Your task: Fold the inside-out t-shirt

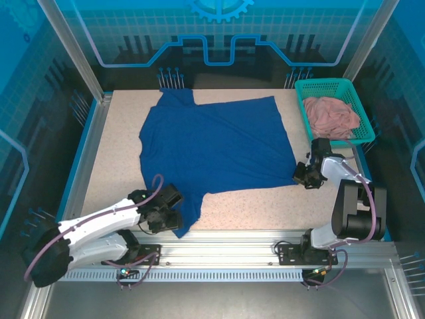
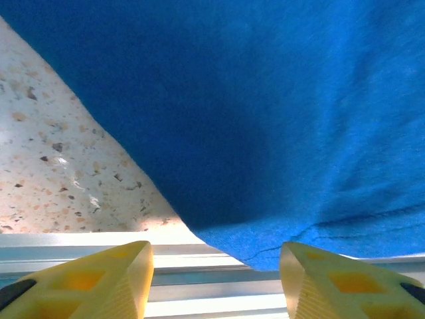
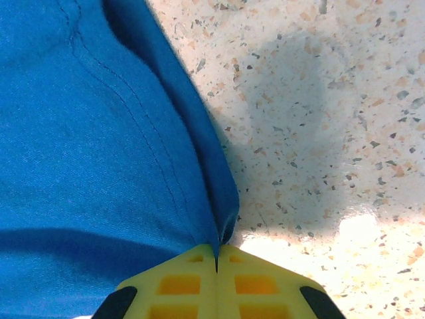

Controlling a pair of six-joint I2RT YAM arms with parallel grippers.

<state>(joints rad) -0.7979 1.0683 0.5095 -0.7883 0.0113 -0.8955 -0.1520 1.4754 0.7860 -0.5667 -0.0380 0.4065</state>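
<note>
Speckled beige tabletop [image 1: 113, 153] lies bare along the left side. At its near-left corner the left gripper [image 1: 167, 207] reaches in low, just past the aluminium rail [image 1: 232, 240], to the bottom tip of the inside-out t-shirt [image 1: 219, 146]. In the left wrist view its two yellow fingers [image 2: 123, 282] stand spread wide. The shirt's near hem lies just beyond their tips, overlapping the rail, and neither finger grips it. The royal-blue shirt is spread mostly flat across the middle of the table. One sleeve points toward the far-left corner, and a narrow tongue of cloth trails toward the near edge beside the left gripper. At the shirt's right edge the right gripper [image 1: 304, 175] sits low over the table. The right wrist view shows its yellow fingers [image 3: 179, 286] pressed together, pinching a raised fold of the hem at their tips. Farther right, in the far-right corner, a teal basket [image 1: 335, 84] holds a crumpled dusty-pink cloth [image 1: 331, 116], apart from the shirt.
</note>
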